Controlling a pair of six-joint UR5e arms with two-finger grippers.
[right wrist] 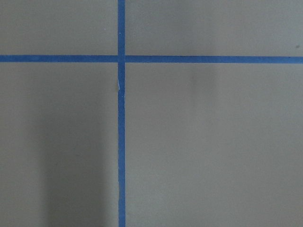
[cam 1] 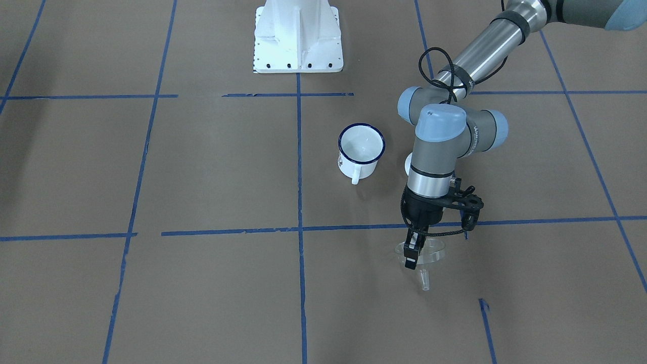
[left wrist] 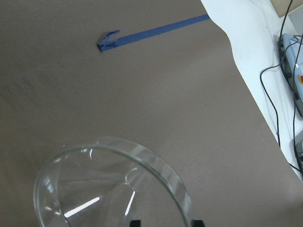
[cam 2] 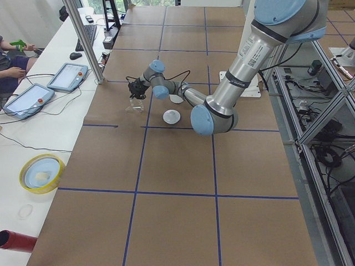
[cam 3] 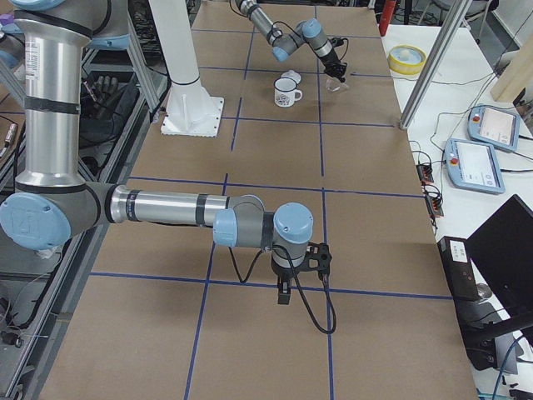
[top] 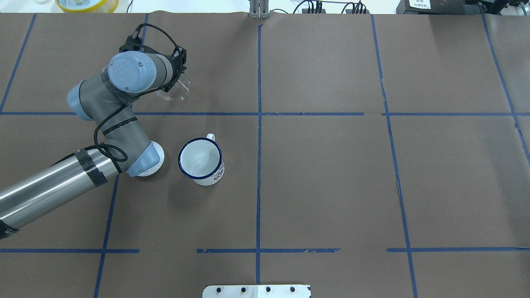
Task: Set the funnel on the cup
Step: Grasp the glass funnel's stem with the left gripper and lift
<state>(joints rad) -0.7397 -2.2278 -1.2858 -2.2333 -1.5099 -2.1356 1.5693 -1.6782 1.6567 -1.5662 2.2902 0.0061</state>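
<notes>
The clear funnel hangs in my left gripper, which is shut on its rim, stem pointing down, close over the brown paper. In the left wrist view the funnel's round rim fills the bottom, and the rim passes between the two fingertips. The white cup with the dark blue rim stands upright and empty, apart from the funnel, nearer the robot's base; it also shows in the overhead view. My right gripper shows only in the exterior right view, far from both; I cannot tell if it is open.
A round white lid lies beside the cup, partly under my left arm. A yellow-rimmed bowl sits beyond the table's far edge. Operator tablets lie on the side bench. The white robot base stands at the table's robot side.
</notes>
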